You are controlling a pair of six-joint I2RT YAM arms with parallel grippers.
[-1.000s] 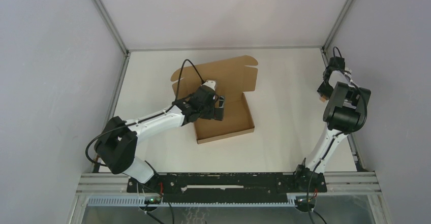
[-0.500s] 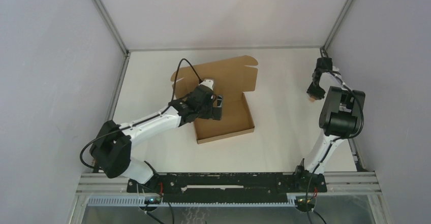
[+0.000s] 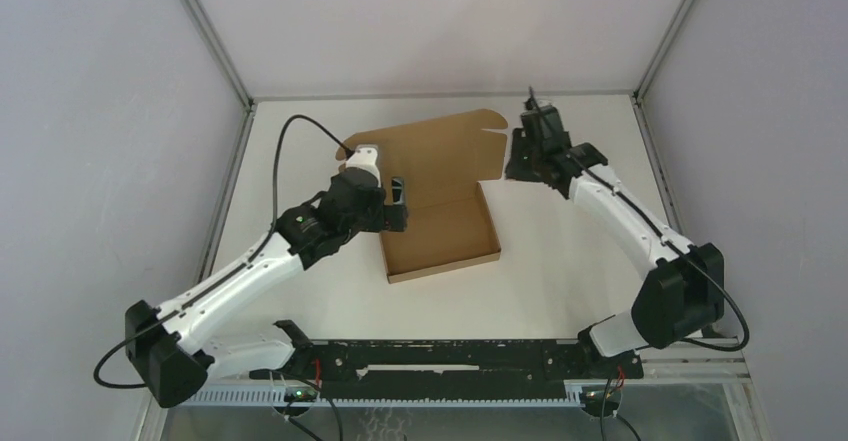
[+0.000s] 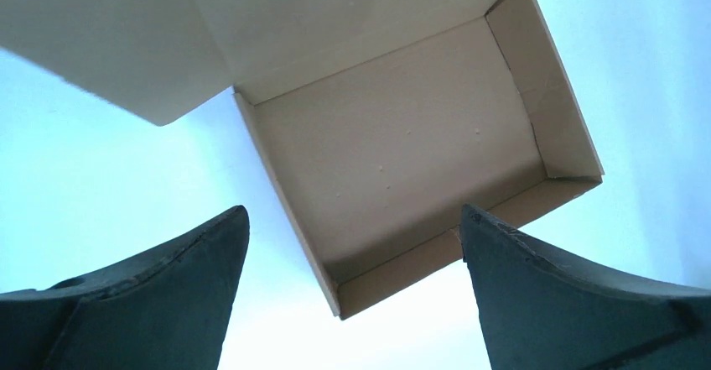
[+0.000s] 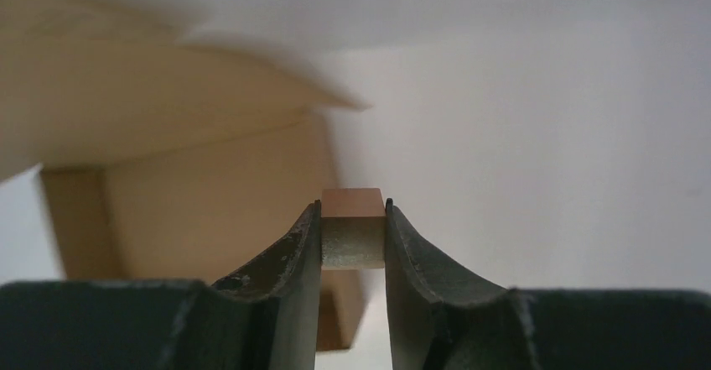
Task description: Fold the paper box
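The paper box (image 3: 445, 233) lies open on the table: a shallow brown tray with its lid flap (image 3: 440, 149) flat behind it. My left gripper (image 3: 392, 205) hovers open and empty over the tray's left wall; the left wrist view shows the tray (image 4: 402, 152) below between my spread fingers (image 4: 353, 208). My right gripper (image 3: 518, 159) is at the lid's right edge, shut on a small brown block. The right wrist view shows the box (image 5: 193, 194) close ahead on the left of my right gripper (image 5: 353, 204).
White tabletop (image 3: 570, 261) enclosed by grey walls with metal frame rails. The arm bases sit on the black rail (image 3: 440, 356) at the near edge.
My right arm swung from the far right wall across to the lid's right edge, still holding the block. My left gripper pulled back left out of the tray and rose.
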